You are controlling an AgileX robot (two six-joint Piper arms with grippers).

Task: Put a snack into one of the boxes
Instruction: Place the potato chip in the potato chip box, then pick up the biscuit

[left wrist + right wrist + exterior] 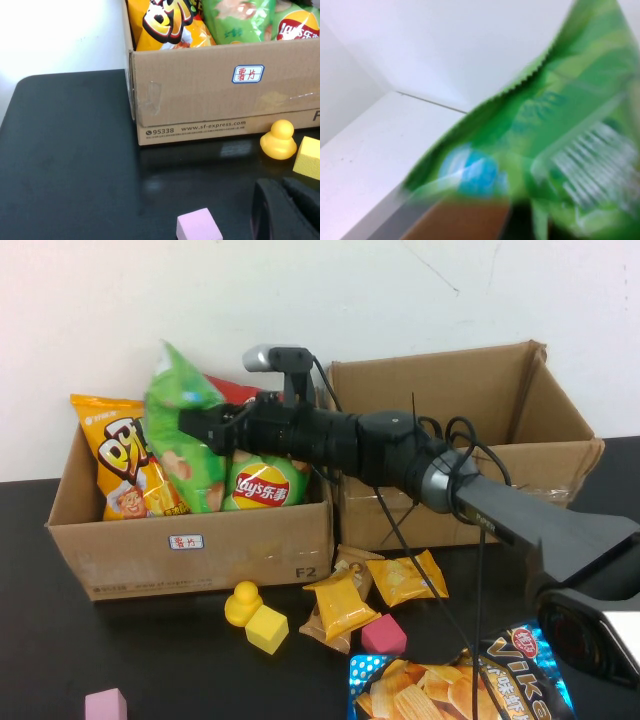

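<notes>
Black tabletop meets a white wall; over the left box, the right gripper is open beside the green chip bag; the left gripper, grip unclear, sits before it.

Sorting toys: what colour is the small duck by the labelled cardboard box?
Yellow rubber duck; clearest in the left wrist view.

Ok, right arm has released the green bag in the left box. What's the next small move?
Probably back away: the right pincer is open beside the green chip bag in the left box, between the orange bag and Lay's bag. Left pincer idles near the pink block.
</notes>
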